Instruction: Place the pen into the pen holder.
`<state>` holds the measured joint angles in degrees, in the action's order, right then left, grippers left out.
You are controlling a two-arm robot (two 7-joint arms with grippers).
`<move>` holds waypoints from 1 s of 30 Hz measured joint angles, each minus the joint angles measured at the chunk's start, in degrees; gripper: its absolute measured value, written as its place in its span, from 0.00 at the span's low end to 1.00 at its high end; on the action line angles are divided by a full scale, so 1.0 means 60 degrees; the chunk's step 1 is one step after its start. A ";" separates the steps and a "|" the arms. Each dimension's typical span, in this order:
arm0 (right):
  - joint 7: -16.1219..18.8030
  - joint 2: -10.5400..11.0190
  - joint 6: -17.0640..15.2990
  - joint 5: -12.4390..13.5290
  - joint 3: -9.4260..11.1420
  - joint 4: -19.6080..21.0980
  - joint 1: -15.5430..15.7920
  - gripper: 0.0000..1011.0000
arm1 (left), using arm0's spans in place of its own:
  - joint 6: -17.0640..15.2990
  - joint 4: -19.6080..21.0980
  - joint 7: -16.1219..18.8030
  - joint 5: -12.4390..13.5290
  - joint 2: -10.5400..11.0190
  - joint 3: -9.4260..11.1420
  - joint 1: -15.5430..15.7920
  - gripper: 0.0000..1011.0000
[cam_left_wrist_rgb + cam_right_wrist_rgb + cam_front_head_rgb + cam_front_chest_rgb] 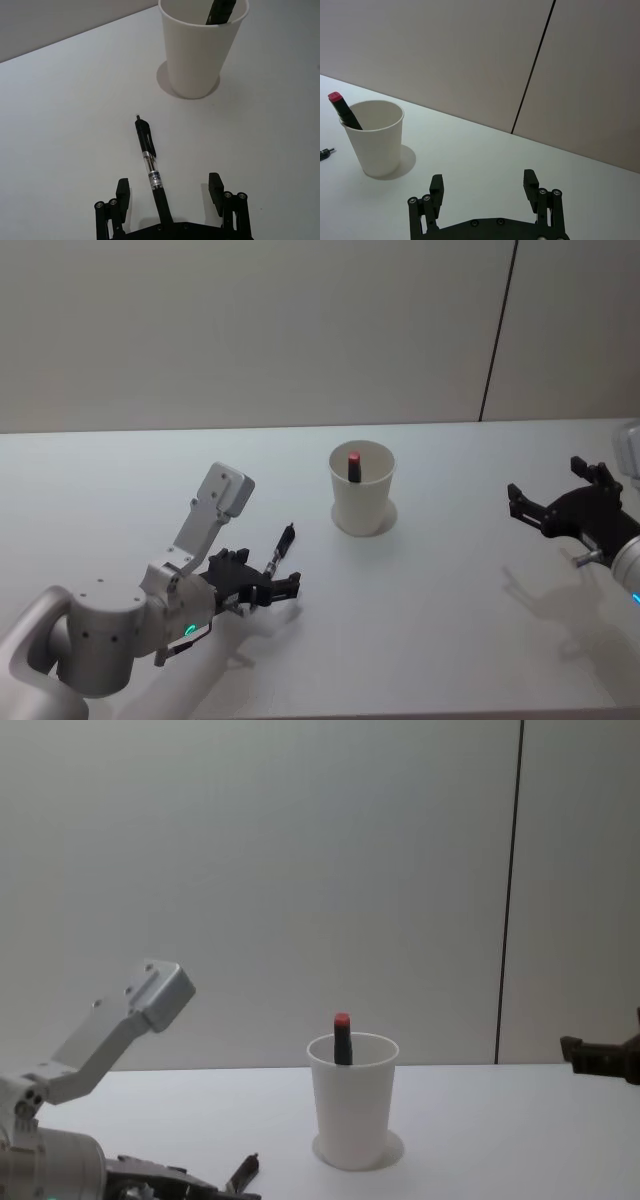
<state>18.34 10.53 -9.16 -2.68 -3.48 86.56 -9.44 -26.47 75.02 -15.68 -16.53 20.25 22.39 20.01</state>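
Note:
The pen (147,150), black with a clear middle section, lies on the white table (450,620), its clicker end pointing toward the pen holder (362,498). My left gripper (169,182) is open and straddles the pen's writing end, one finger on each side and neither touching it. In the head view the left gripper (262,585) sits at the lower left, a short way in front and left of the pen holder. The pen holder (197,55) is a white paper cup standing upright. My right gripper (546,482) hovers open at the far right, with nothing between its fingers.
A black marker with a red cap (353,464) leans inside the pen holder. The pale wall behind has a dark vertical seam (498,330). The table's far edge meets that wall.

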 joint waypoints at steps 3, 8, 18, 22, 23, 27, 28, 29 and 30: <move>0.0000 0.0000 0.0000 0.0000 0.0000 0.0000 0.0000 0.99 | -0.0054 -0.0036 -0.0008 0.0014 -0.0020 0.0011 0.0014 0.99; 0.0000 0.0000 0.0000 0.0000 0.0000 0.0000 0.0000 0.99 | -0.0119 -0.0068 -0.0008 0.0022 -0.0038 0.0024 0.0019 0.99; 0.0000 0.0000 0.0000 0.0000 0.0000 0.0000 0.0000 0.99 | -0.0251 -0.0131 0.0014 0.0022 -0.0077 0.0044 0.0019 0.88; 0.0000 0.0000 0.0000 0.0000 0.0000 0.0000 0.0000 0.99 | -0.0259 -0.0155 0.0052 0.0003 -0.0092 0.0048 0.0012 0.77; 0.0000 0.0000 0.0000 0.0000 0.0000 0.0000 0.0000 0.99 | -0.0259 -0.0162 0.0066 -0.0010 -0.0098 0.0049 0.0009 0.75; 0.0000 0.0000 0.0000 0.0000 0.0000 0.0000 0.0000 0.99 | -0.0259 -0.0185 0.0096 -0.0030 -0.0112 0.0052 0.0003 0.62; 0.0000 0.0000 0.0000 0.0000 0.0000 0.0000 0.0000 0.99 | -0.0259 -0.0196 0.0111 -0.0045 -0.0119 0.0054 0.0002 0.58; 0.0000 0.0000 0.0000 0.0000 0.0000 0.0000 0.0000 0.99 | -0.0259 -0.0203 0.0118 -0.0051 -0.0123 0.0055 0.0002 0.53; 0.0000 0.0000 0.0000 0.0000 0.0000 0.0000 0.0000 0.99 | -0.0259 -0.0209 0.0124 -0.0056 -0.0127 0.0056 0.0001 0.53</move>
<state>18.34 10.53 -9.16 -2.68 -3.48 86.56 -9.44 -28.03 73.77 -14.93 -16.87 19.49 22.73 20.02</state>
